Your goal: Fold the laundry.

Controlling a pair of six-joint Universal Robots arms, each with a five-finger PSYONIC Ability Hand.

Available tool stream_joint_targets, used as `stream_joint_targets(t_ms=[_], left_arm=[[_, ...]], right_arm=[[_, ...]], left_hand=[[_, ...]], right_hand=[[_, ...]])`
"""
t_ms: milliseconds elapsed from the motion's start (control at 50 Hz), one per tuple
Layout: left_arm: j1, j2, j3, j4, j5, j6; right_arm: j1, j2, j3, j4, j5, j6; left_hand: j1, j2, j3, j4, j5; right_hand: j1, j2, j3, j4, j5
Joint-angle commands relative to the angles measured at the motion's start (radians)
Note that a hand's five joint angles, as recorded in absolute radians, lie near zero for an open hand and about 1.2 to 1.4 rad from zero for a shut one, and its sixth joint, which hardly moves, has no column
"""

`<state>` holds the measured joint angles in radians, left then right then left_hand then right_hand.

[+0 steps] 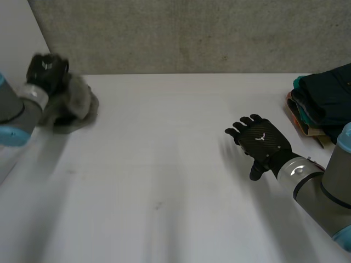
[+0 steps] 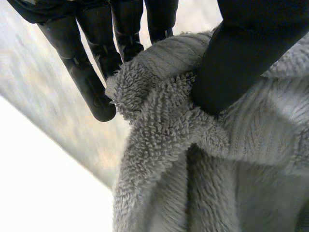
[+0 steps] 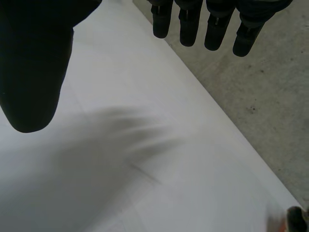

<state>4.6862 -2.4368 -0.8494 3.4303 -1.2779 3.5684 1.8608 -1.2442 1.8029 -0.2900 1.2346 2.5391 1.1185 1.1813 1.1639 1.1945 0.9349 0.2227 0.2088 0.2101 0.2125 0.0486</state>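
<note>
A grey fluffy towel (image 1: 77,107) is bunched at the table's far left corner. My left hand (image 1: 46,68) is closed on its upper part there. In the left wrist view the thumb (image 2: 241,58) presses a fold of the towel (image 2: 193,159) against the fingers (image 2: 87,77) behind it, and the rest of the cloth hangs below the palm. My right hand (image 1: 262,139) hovers over the right side of the table, back upward. Its fingers (image 3: 188,24) are straight, spread from the thumb (image 3: 34,63), and hold nothing.
A stack of folded clothes (image 1: 323,101), dark teal on top, sits at the right edge just behind my right arm. The white table (image 1: 164,164) stretches bare between the hands. A grey wall (image 1: 192,33) runs along its far edge.
</note>
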Motion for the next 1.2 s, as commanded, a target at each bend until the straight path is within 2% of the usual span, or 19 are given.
stream_joint_targets(t_ms=[20, 80, 140, 240, 320, 360, 380, 420, 460, 520, 600, 660, 720, 800, 820, 880, 1000, 1060, 1200], left_arm=[[-0.211, 0.389, -0.261, 0.086, -0.021, -0.262], [-0.302, 0.488, -0.333, 0.084, -0.021, -0.342], [-0.368, 0.493, -0.378, 0.081, -0.023, -0.361], [-0.55, 0.376, -0.399, 0.041, -0.063, -0.359], [-0.658, 0.239, -0.361, -0.008, -0.124, -0.355], [-0.685, 0.197, -0.336, -0.026, -0.136, -0.359], [-0.704, 0.171, -0.323, -0.04, -0.144, -0.359], [-0.718, 0.16, -0.319, -0.051, -0.146, -0.355], [-0.724, 0.168, -0.326, -0.062, -0.152, -0.352], [-0.722, 0.2, -0.335, -0.071, -0.152, -0.353], [-0.689, 0.31, -0.385, -0.089, -0.155, -0.346], [-0.612, 0.412, -0.447, -0.091, -0.149, -0.332], [-0.505, 0.493, -0.511, -0.089, -0.14, -0.3], [-0.362, 0.51, -0.563, -0.088, -0.127, -0.218], [-0.306, 0.503, -0.576, -0.089, -0.114, -0.168], [-0.226, 0.481, -0.588, -0.091, -0.071, -0.082], [-0.026, 0.335, -0.562, -0.098, 0.118, 0.134], [0.02, 0.265, -0.515, -0.098, 0.182, 0.203], [0.04, 0.107, -0.356, -0.114, 0.201, 0.236]], right_arm=[[-0.002, -0.017, 0.0, -0.018, 0.054, 0.003], [-0.003, -0.034, 0.0, -0.018, 0.094, 0.004], [-0.008, -0.061, 0.0, -0.018, 0.124, 0.004], [-0.034, -0.081, -0.004, -0.02, 0.147, 0.047], [-0.055, -0.089, -0.019, -0.018, 0.157, 0.137], [-0.081, -0.092, -0.028, -0.018, 0.166, 0.179], [-0.09, -0.092, -0.033, -0.017, 0.167, 0.19], [-0.12, -0.093, -0.049, -0.008, 0.167, 0.21], [-0.129, -0.093, -0.056, -0.006, 0.167, 0.216], [-0.133, -0.092, -0.057, -0.004, 0.164, 0.216], [-0.132, -0.092, -0.056, 0.011, 0.16, 0.207], [-0.12, -0.103, -0.054, 0.069, 0.157, 0.201], [-0.085, -0.132, -0.057, 0.164, 0.135, 0.201], [-0.019, -0.156, -0.059, 0.279, 0.106, 0.202], [-0.005, -0.162, -0.057, 0.298, 0.103, 0.202], [0.041, -0.162, -0.04, 0.321, 0.103, 0.201], [0.15, -0.114, -0.025, 0.247, 0.115, 0.197], [0.187, -0.041, -0.025, 0.189, 0.118, 0.197], [0.216, 0.048, -0.042, 0.08, 0.175, 0.194]], left_hand=[[0.278, 0.215, 0.232, 0.202, 0.287], [0.278, 0.215, 0.232, 0.202, 0.287], [0.278, 0.215, 0.232, 0.202, 0.287], [0.278, 0.215, 0.232, 0.202, 0.287], [0.278, 0.215, 0.232, 0.202, 0.287], [0.278, 0.215, 0.232, 0.202, 0.287], [-0.123, -0.186, -0.168, -0.199, -0.114], [-0.56, -0.622, -0.605, -0.636, -0.551], [-0.722, -0.785, -0.768, -0.798, -0.713], [-0.811, -0.874, -0.856, -0.887, -0.802], [-0.826, -0.889, -0.871, -0.902, -0.817], [-0.826, -0.889, -0.871, -0.902, -0.817], [-0.826, -0.889, -0.871, -0.902, -0.817], [-0.811, -0.874, -0.856, -0.887, -0.802], [-0.808, -0.871, -0.854, -0.884, -0.799], [-0.802, -0.865, -0.848, -0.878, -0.793], [-0.752, -0.815, -0.798, -0.829, -0.743], [-0.732, -0.795, -0.777, -0.808, -0.723], [-0.679, -0.742, -0.724, -0.755, -0.67]], right_hand=[[-0.048, -0.034, -0.036, -0.038, -0.049], [-0.048, -0.034, -0.036, -0.038, -0.049], [-0.048, -0.034, -0.036, -0.038, -0.049], [-0.048, -0.034, -0.036, -0.038, -0.049], [-0.048, -0.034, -0.036, -0.038, -0.049], [-0.048, -0.034, -0.036, -0.038, -0.049], [-0.048, -0.034, -0.036, -0.038, -0.049], [-0.048, -0.034, -0.036, -0.038, -0.049], [-0.048, -0.034, -0.036, -0.038, -0.049], [-0.048, -0.034, -0.036, -0.038, -0.049], [-0.048, -0.034, -0.036, -0.038, -0.049], [-0.048, -0.034, -0.036, -0.038, -0.049], [-0.048, -0.034, -0.036, -0.038, -0.049], [-0.048, -0.034, -0.036, -0.038, -0.049], [-0.048, -0.034, -0.036, -0.038, -0.049], [-0.048, -0.034, -0.036, -0.038, -0.049], [-0.048, -0.034, -0.036, -0.038, -0.049], [-0.048, -0.034, -0.036, -0.038, -0.049], [-0.035, -0.021, -0.023, -0.025, -0.036]])
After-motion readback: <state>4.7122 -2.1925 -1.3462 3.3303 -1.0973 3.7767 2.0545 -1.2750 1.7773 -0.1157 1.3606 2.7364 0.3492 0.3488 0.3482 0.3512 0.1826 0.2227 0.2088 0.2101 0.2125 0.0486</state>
